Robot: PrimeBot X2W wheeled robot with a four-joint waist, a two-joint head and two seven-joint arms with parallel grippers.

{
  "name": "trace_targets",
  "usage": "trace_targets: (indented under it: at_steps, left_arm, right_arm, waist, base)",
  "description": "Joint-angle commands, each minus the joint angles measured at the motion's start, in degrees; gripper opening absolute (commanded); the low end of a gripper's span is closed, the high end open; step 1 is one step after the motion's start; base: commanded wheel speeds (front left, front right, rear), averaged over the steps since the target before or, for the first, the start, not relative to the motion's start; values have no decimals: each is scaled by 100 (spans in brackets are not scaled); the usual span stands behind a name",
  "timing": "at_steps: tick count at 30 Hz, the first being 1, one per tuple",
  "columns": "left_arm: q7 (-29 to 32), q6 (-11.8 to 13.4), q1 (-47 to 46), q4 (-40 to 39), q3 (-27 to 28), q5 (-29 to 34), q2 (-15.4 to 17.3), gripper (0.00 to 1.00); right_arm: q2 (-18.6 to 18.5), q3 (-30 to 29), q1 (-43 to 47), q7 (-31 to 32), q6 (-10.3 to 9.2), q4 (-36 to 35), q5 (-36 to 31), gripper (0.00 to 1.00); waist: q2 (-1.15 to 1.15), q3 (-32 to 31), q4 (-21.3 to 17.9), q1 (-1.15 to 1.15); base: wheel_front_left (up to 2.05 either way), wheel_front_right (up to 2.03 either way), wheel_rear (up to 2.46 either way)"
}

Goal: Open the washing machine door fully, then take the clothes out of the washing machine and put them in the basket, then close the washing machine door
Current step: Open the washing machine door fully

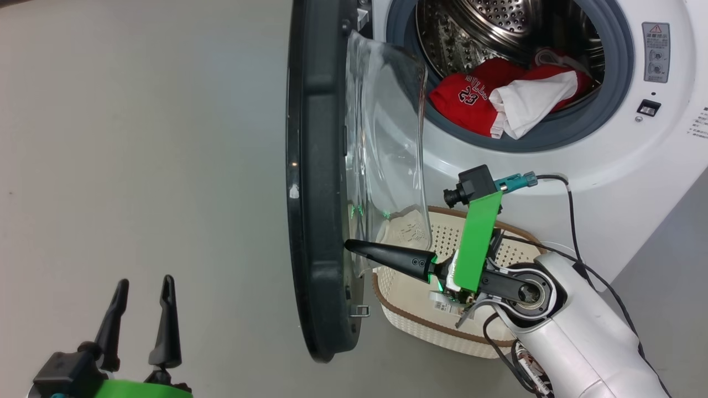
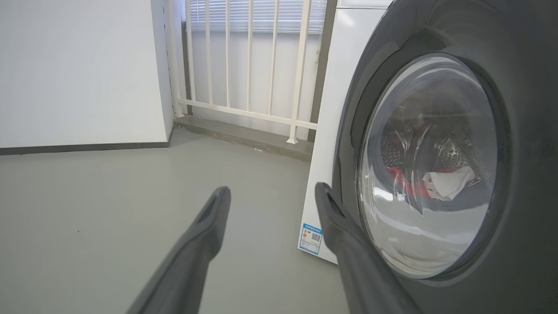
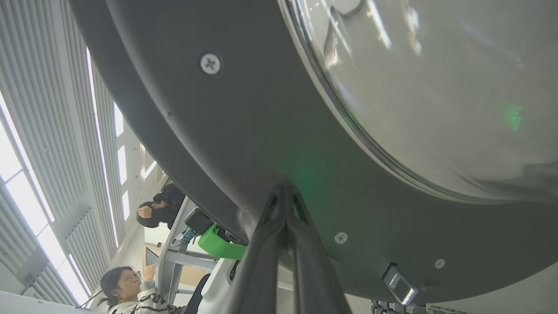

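Note:
The washing machine (image 1: 614, 160) stands at the upper right with its door (image 1: 316, 166) swung out, edge-on to the head view, glass bowl (image 1: 390, 132) facing the drum. The clothes lie in the drum mouth: a red jersey (image 1: 462, 99) and a white garment (image 1: 531, 102). The cream basket (image 1: 426, 326) sits on the floor below the drum, partly under my right arm. My right gripper (image 1: 349, 245) is shut and empty, its tips pressed against the door's inner frame (image 3: 218, 131). My left gripper (image 1: 145, 283) is open at the lower left, outside the door (image 2: 514, 196).
Grey floor (image 1: 138, 138) stretches left of the door. In the left wrist view, a white wall (image 2: 78, 69) and a railing (image 2: 248, 65) stand behind the machine (image 2: 338, 87). The right wrist view shows two people (image 3: 126, 283) beyond the door.

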Motion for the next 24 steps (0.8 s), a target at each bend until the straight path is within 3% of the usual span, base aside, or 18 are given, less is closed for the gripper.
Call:
trace_targets:
  at_steps: [1, 12, 13, 15, 17, 19, 20, 24]
  left_arm:
    - [-47, -19, -25, -160, 207, 64, 91, 100]
    - [-47, -19, 14, -120, 132, 81, 128, 100]
    - [-47, -19, 21, -115, 127, 82, 134, 100]
    - [-47, -19, 34, -108, 121, 84, 146, 100]
    - [-47, -19, 55, -104, 122, 93, 157, 100]
    - [-47, -19, 77, -112, 129, 101, 161, 100]
    - [-47, -19, 87, -120, 136, 104, 161, 100]
    - [-47, -19, 115, -144, 169, 108, 156, 100]
  right_arm:
    - [197, 13, -100, 24, 10, -155, -58, 0]
    - [104, -154, 97, -70, 10, -308, -134, 0]
    - [84, -177, 123, -98, 10, -353, -148, 4]
    - [41, -221, 186, -172, 10, -436, -189, 28]
    - [-15, -250, 252, -264, 10, -521, -261, 46]
    - [-76, -272, 324, -378, 10, -651, -349, 92]
    - [-106, -288, 364, -458, 10, -730, -398, 100]
    - [-205, -326, 489, -771, 10, -975, -595, 100]
  waist:
    - [0, -13, -6, 0]
    - [0, -141, -64, 0]
    - [0, -159, -71, 0]
    - [0, -198, -90, 0]
    - [0, -245, -114, 0]
    - [0, -275, -138, 0]
    - [0, -285, -151, 0]
    - [0, -297, -202, 0]
  base:
    - [0, 0, 0]
    - [0, 0, 0]
    - [0, 0, 0]
    - [0, 0, 0]
    - [0, 0, 0]
    - [0, 0, 0]
    - [0, 0, 0]
    - [0, 0, 0]
